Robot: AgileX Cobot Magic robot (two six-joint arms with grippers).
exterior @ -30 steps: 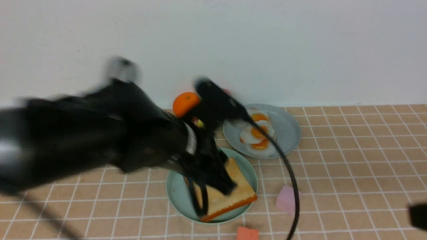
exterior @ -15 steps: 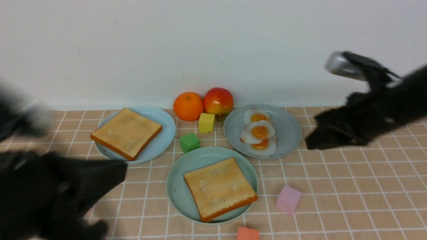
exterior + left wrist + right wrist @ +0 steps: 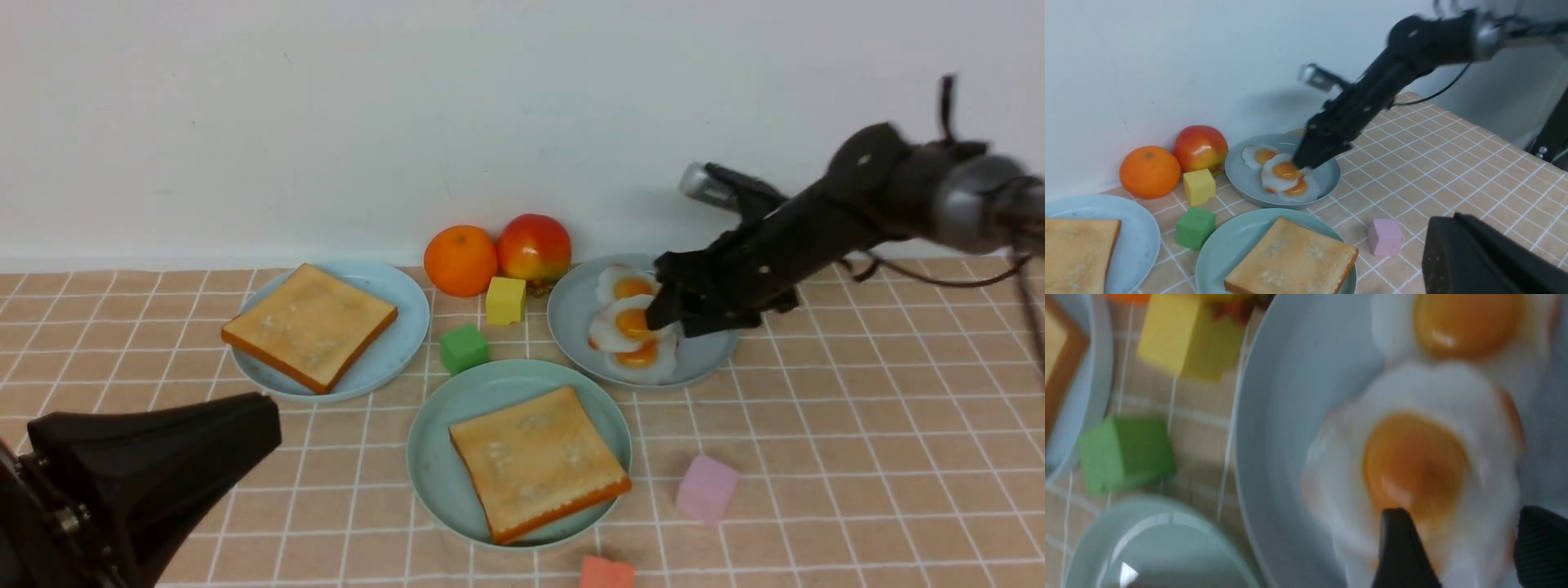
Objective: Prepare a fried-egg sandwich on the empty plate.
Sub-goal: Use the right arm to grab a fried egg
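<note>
Assembling progress: one toast slice (image 3: 539,461) lies flat on the mint-green plate (image 3: 424,465), near centre on the tabletop (image 3: 857,425). The base layer is judged complete.
Egg layer: not yet placed. Three fried eggs overlap on the grey-blue plate (image 3: 571,318), just far-right of the mint-green plate. The topmost egg (image 3: 630,322) is the middle one.
Right hand: the right hand (image 3: 665,314) is lowered onto the topmost egg with its jaws apart. In the right wrist view one finger (image 3: 1400,547) sits at the yolk's edge and the other lies past the rim of the white. It grips nothing.
Left hand: the left hand (image 3: 163,457) is raised at the near left, apart from all the plates. It is shut, and nothing shows in it.
Top slice: the second toast slice (image 3: 309,325) rests on the light blue plate (image 3: 408,302), far left.
Remaining, as judged: close on the egg, set it on the plated toast, then cover it with the second slice.
</note>
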